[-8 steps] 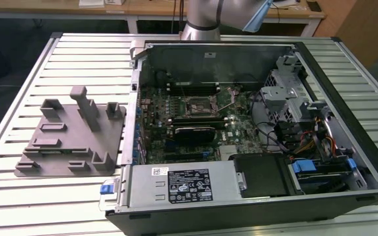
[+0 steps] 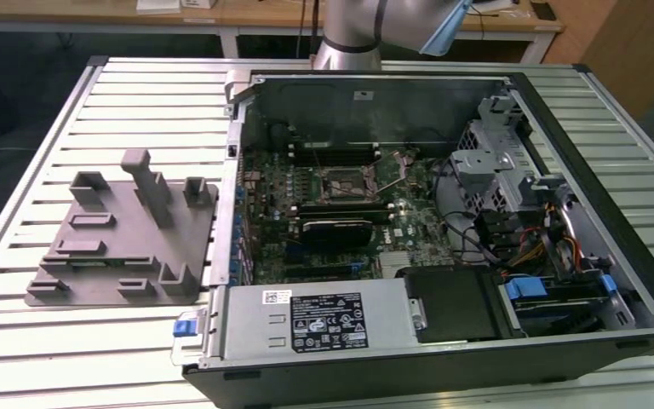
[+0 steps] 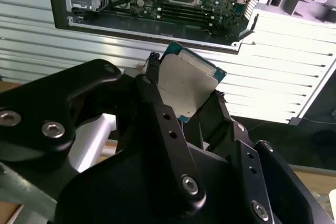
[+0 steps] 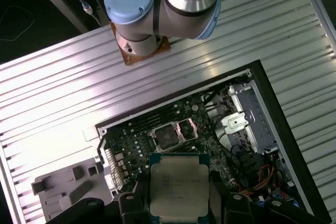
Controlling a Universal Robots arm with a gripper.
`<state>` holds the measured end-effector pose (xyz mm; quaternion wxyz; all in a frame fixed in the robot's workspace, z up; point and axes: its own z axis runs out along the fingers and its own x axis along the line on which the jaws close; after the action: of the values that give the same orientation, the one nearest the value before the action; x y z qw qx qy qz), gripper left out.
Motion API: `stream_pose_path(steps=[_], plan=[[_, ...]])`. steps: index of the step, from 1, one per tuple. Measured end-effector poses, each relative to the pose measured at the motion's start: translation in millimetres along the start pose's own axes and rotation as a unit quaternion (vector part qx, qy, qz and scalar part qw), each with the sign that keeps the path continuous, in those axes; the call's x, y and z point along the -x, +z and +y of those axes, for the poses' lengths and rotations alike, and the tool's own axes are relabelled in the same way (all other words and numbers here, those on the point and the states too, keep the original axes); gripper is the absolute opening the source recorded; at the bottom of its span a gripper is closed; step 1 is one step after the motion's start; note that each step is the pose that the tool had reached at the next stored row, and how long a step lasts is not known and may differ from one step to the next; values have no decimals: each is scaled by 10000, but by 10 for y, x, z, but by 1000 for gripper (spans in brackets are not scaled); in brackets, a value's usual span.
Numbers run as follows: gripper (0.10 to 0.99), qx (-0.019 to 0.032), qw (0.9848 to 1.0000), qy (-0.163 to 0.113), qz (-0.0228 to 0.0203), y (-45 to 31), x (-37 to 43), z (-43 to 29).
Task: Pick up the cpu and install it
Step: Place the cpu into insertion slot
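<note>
Claw [image 3: 185, 81] pinches the cpu [image 4: 178, 184] between its fingers, well apart from the motherboard socket [image 4: 167, 136].

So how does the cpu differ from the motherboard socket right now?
The cpu is clamped in the gripper, clear of the case; the socket sits fixed on the motherboard. The cpu shows a plain silvery top; the socket is a dark, empty recess in a metal frame. Both are square.

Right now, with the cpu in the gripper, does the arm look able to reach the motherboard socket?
Probably yes. The gripper is shut on the cpu, the case lies open on its side, and in the first wrist view the socket looks uncovered, with nothing over it.
</note>
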<state>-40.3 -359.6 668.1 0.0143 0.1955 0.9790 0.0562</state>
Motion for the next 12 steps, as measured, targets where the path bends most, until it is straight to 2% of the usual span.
stream_pose_path(steps=[7,12], plan=[[541,1,10000,0,0,117,1,-17],[541,0,10000,0,0,124,1,-18]])
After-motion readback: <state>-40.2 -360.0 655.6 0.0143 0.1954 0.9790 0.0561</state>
